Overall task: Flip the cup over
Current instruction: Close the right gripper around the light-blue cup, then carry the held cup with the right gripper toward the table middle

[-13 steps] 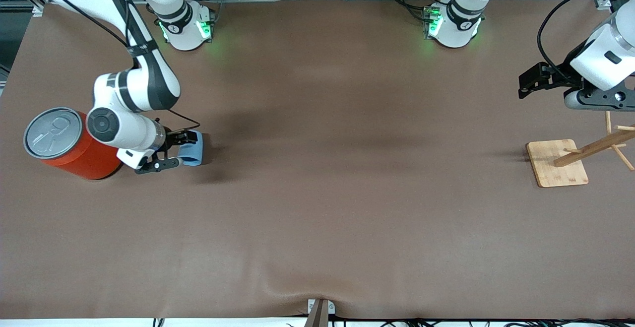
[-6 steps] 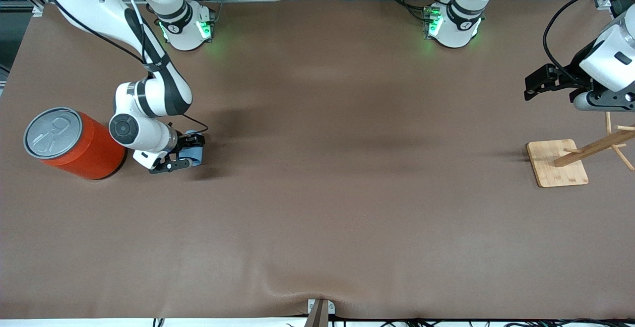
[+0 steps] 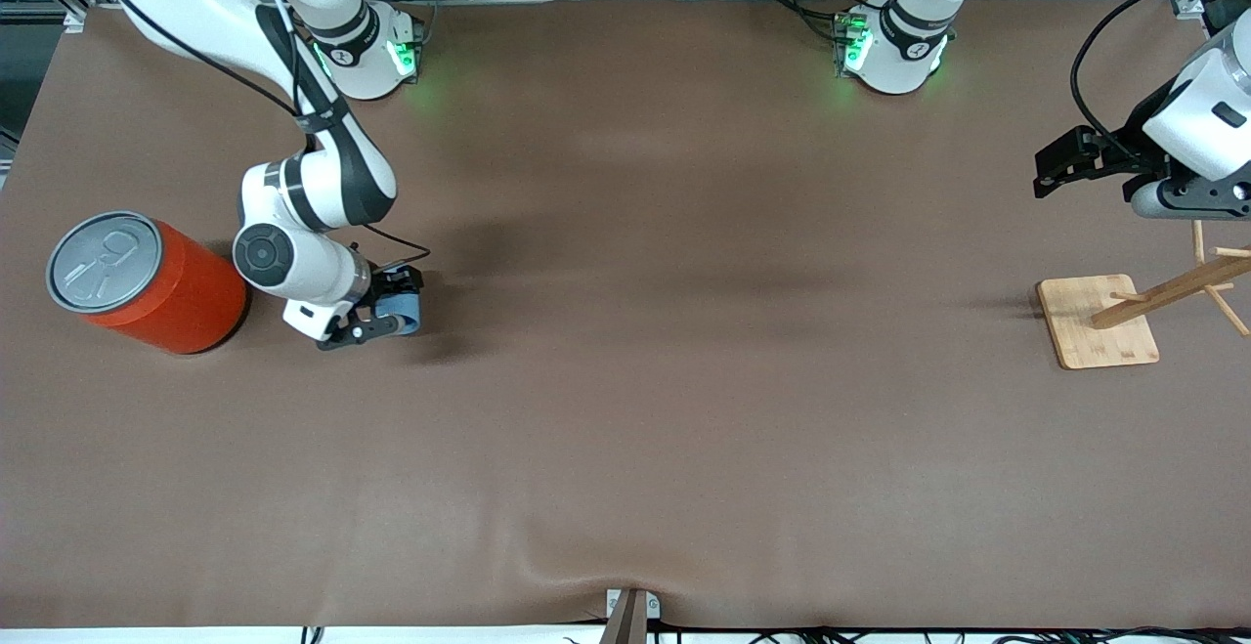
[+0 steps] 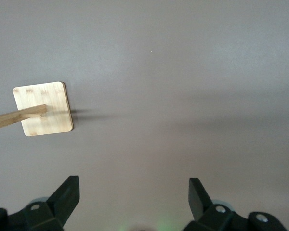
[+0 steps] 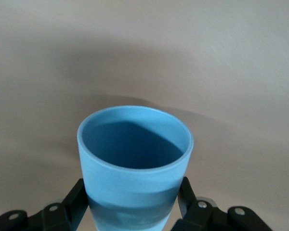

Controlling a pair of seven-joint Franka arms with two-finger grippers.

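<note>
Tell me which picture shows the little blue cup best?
The right wrist view. The cup fills the middle there, its open mouth and darker inside plain, gripped by the right tool. The front view shows only a small blue bit beside the orange can. The left wrist view shows no cup.

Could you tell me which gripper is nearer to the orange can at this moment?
The right gripper: it holds the cup right beside the orange can. The left gripper waits above the wooden stand.
</note>
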